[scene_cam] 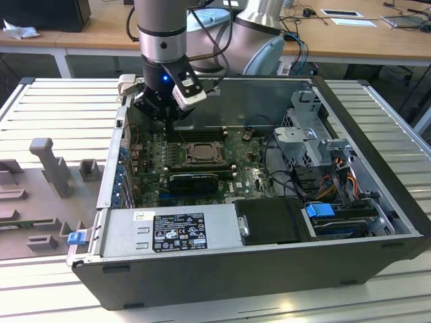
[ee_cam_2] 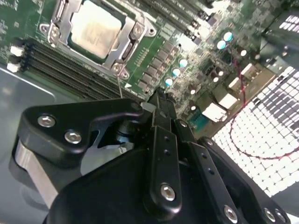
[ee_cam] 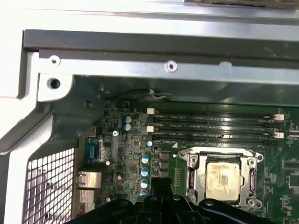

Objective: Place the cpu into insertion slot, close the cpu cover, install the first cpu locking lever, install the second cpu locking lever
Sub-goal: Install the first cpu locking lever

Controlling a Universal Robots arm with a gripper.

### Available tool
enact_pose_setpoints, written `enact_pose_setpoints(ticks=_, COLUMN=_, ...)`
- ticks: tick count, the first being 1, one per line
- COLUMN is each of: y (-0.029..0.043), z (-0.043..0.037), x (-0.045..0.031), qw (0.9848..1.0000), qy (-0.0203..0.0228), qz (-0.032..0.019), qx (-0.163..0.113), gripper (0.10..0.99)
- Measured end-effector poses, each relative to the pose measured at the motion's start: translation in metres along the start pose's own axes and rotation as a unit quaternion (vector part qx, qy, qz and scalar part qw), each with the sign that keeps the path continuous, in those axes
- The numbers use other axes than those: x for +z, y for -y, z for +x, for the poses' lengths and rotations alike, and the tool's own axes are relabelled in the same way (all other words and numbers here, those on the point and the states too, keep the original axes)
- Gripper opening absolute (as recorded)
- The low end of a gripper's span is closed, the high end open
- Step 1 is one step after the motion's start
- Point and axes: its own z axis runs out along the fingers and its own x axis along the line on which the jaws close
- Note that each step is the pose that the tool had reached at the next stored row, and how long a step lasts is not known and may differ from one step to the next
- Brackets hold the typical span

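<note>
- Ribbed grey metal bench [scene_cam: 40, 296] bears your open black computer case [scene_cam: 269, 269].
- Inside, on the green motherboard [scene_cam: 252, 180], the pale square cpu [ee_cam: 223, 179] sits in the insertion slot, covering it.
- Silver framed cpu cover [ee_cam: 192, 177] lies flat around it.
- Your black gripper [ee_cam_2: 158, 99] hovers near the long black memory slots [ee_cam: 210, 126] beyond, apart from the cpu, jaws closed together, nothing between.

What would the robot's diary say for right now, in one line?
cpu: seated | cpu cover: down around it | gripper: shut, hovering over motherboard beside cover
</note>
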Motion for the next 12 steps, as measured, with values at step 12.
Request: enact_pose_setpoints(ticks=12, y=-0.0260, z=-0.0086, x=0.0067, qw=1.0000, qy=-0.0003, qz=-0.0001, qx=0.000, gripper=0.106)
